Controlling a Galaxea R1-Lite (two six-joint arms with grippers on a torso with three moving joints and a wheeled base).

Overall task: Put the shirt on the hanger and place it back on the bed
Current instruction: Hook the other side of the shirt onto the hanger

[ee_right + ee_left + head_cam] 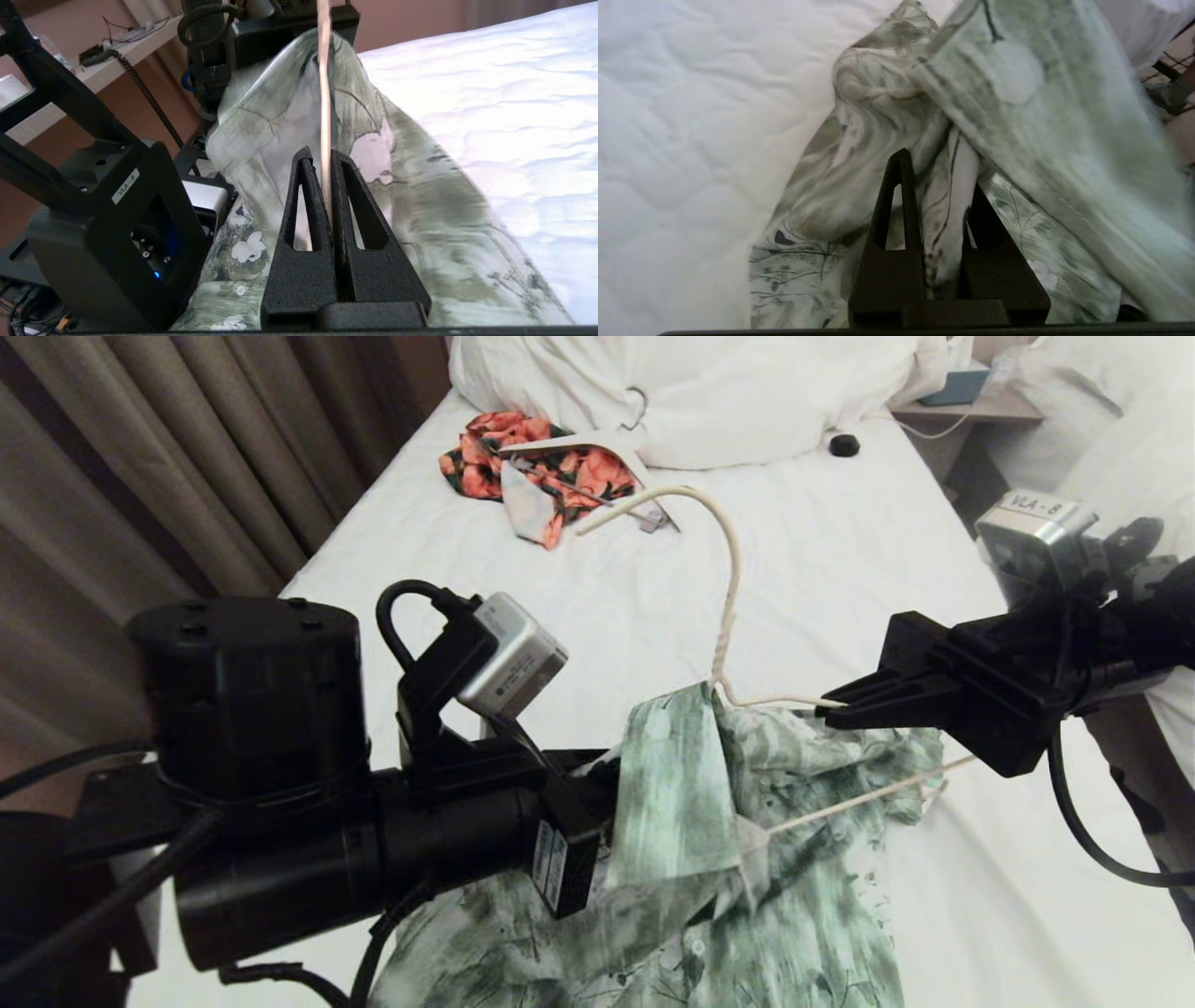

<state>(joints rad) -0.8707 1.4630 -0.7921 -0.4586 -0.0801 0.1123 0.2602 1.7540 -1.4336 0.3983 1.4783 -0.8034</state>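
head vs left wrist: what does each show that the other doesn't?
Head only: the right hand shut on the cream wire hanger, the orange-red floral garment, the pillows.
Left wrist only: the left hand pinching a fold of the green print shirt; in the head view the shirt hides its fingers.
Both: the shirt and the white sheet of the bed.
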